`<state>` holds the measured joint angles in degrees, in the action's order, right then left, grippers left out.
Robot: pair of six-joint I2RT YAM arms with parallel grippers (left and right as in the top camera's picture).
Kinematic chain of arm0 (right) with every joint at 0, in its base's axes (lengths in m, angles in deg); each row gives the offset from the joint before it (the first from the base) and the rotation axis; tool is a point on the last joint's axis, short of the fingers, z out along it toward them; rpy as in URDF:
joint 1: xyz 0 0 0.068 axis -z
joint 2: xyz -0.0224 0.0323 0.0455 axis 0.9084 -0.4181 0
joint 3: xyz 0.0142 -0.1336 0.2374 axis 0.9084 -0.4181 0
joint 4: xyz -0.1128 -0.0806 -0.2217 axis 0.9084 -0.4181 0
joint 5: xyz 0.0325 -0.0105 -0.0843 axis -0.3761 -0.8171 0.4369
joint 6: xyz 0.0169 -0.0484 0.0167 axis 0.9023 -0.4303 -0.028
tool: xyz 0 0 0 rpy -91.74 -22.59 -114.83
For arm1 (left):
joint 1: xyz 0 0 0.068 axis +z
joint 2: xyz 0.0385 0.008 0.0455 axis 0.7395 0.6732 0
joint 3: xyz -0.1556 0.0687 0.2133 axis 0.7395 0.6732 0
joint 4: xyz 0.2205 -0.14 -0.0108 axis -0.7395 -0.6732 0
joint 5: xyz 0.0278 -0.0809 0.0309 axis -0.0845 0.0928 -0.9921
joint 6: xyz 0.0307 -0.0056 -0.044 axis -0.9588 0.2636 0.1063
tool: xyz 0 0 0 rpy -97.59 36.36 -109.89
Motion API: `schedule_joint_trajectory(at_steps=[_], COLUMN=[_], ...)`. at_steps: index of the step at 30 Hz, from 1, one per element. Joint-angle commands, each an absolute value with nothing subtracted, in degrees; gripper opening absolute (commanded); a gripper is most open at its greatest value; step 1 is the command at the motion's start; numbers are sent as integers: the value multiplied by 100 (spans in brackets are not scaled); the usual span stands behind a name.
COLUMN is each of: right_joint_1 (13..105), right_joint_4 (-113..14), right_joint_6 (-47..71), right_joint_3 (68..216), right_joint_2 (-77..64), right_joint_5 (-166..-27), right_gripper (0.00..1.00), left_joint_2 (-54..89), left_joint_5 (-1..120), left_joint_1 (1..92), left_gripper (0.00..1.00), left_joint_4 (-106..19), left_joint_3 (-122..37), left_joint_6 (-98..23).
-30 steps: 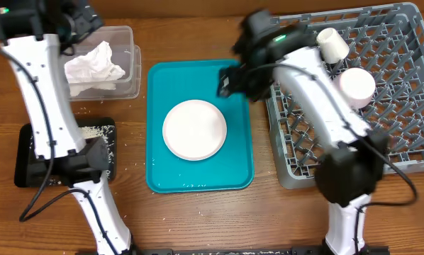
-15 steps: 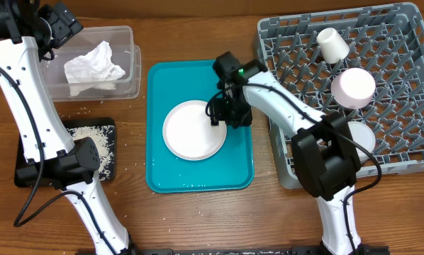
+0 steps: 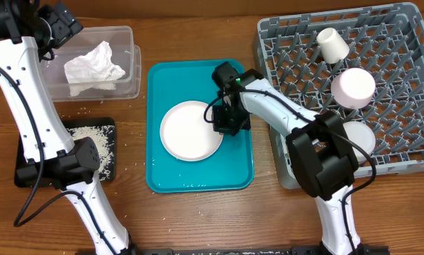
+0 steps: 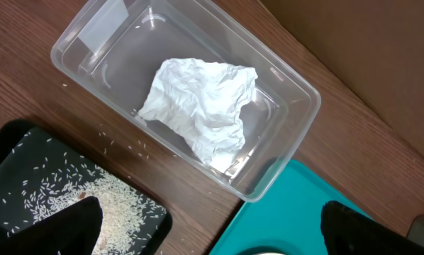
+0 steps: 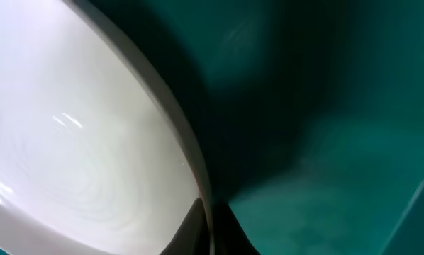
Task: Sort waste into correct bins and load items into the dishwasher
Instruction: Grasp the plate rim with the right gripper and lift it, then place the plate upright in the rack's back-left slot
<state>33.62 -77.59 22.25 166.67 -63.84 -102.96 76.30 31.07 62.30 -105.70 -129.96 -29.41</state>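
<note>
A large white plate (image 3: pixel 189 132) lies on the teal tray (image 3: pixel 198 180). My right gripper (image 3: pixel 225 122) is shut on the plate's right rim. In the right wrist view the plate (image 5: pixel 70 142) fills the left side and its thin rim runs down between the two dark fingertips of that gripper (image 5: pixel 210 212). My left gripper (image 3: pixel 59 21) hangs open at the back left, above the clear tub (image 3: pixel 132 74) holding the crumpled napkin (image 3: pixel 93 65). In the left wrist view its fingers (image 4: pixel 77 227) stand wide apart with nothing between them. Rice (image 3: pixel 98 138) lies in the black tray (image 3: pixel 28 173).
The grey dish rack (image 3: pixel 396 152) fills the right side and holds a white cup (image 3: pixel 332 44) and a round white dish (image 3: pixel 353 86). Another white dish (image 3: pixel 364 138) sits half behind my right arm. Stray rice grains lie on the wood near the black tray.
My right gripper came from the rack side down to the plate and shut on its right rim; the plate slid slightly left. The left arm shifted slightly left, then stayed still.
</note>
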Motion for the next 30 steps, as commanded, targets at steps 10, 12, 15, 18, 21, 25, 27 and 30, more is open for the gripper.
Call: schedule_joint_trajectory(at_steps=[10, 12, 15, 18, 21, 25, 27, 30], right_joint_1=[4812, 5098, 5393, 5544, 5605, 5592, 5587, 5587], right_joint_4=[-9973, -10113, -10082, -9951, -9643, -9154, -8959, -8732], right_joint_6=[2266, 2266, 2264, 2266, 2264, 2177, 2181, 2174], right_joint_3=[20242, 20664, 20736, 20540, 20312, 20009, 19849, 19637], right_joint_2=[-6126, -6128, -6128, -6144, -6146, -6146, -6146, -6146], right_joint_5=[-7391, -6545, -5478, -5146, -5004, -4659, -4462, -4320], right_gripper=[4, 4, 4, 4, 4, 4, 4, 4], left_joint_2=[7543, 7543, 7543, 7543, 7543, 7543, 7543, 7543], left_joint_5=[3168, 3168, 3168, 3168, 3168, 3168, 3168, 3168], left_joint_1=[6223, 6223, 6223, 6223, 6223, 6223, 6223, 6223], left_gripper=[100, 100, 100, 100, 100, 100, 100, 100], left_joint_4=[-10581, -10581, -10581, -10583, -10581, -10581, -10581, -10583], left_joint_3=[-13071, -13071, -13071, -13071, -13071, -13071, -13071, -13071], left_joint_6=[-3090, -3090, -3090, -3090, -3090, -3090, -3090, -3090])
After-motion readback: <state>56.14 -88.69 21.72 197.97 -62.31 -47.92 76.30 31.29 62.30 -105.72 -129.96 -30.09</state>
